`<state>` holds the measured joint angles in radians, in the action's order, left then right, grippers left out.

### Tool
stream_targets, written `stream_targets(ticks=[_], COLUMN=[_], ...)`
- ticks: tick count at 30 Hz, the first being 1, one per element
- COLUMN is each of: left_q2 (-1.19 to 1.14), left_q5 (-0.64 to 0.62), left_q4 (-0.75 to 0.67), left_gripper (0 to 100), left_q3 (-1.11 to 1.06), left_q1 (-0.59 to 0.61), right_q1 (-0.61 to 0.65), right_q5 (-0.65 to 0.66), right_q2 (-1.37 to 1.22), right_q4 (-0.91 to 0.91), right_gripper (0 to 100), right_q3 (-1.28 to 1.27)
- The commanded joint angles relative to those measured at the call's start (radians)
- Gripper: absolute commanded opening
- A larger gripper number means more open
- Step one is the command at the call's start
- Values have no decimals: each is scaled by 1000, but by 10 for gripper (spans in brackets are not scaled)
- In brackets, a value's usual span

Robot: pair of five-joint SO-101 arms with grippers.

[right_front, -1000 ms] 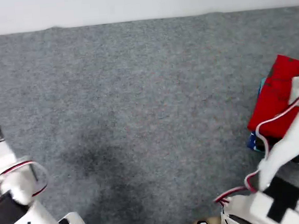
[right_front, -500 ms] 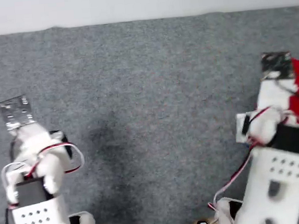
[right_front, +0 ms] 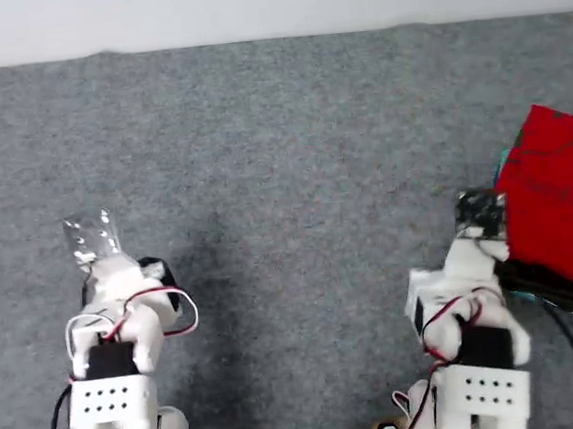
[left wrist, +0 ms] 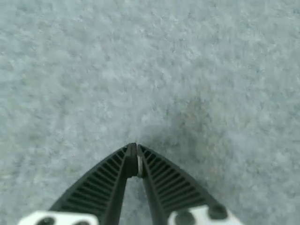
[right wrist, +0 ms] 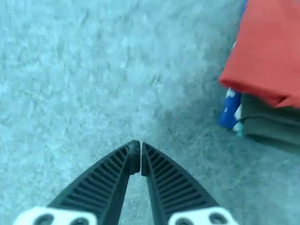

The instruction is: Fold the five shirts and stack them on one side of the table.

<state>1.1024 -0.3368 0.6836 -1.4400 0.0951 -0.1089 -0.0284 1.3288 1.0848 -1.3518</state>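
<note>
Shirts folded and stacked at the right edge of the table, toward the near corner, partly cut by the frame in the high view. Left claw shut tight, ribbed tips pressed together, hanging over grey felt. Right claw likewise pinched shut, tips over felt, near the stack but apart from it.

Outward from the right claw: red shirt on top, folded flat. Under it an olive shirt and a blue patterned shirt, edges poking out below the red. Number of layers not clear. Red top layer a slanted rectangle in the high view, the side facing the arms running near to far, far corner leaning toward the right edge. Full length cut off, so long axis uncertain.

Right arm at the near edge, right of middle, wrist just beside the stack's inner side. Left arm at the near edge, toward the left corner. Broad stretch of grey felt between the arms, out to the far edge and along the left edge. White wall behind the far edge.
</note>
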Motion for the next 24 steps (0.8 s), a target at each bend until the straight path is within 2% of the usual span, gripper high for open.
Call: stream_targets(ticks=[1, 6, 14, 24], left_q2=[14, 14, 14, 14], left_q5=[-12, -14, -12, -14], left_q4=[-61, -104, -173, -215], left_gripper=[5, 5, 5, 5], left_q3=[-42, -97, -142, -174], left_q1=[-38, -41, -43, -48], right_q1=[8, 10, 24, 50], right_q5=[-12, -12, -11, -8], right_q2=[77, 214, 490, 467], right_q4=[-68, -65, 88, 127], right_gripper=[9, 9, 9, 9], right_q3=[-84, -187, -330, -331])
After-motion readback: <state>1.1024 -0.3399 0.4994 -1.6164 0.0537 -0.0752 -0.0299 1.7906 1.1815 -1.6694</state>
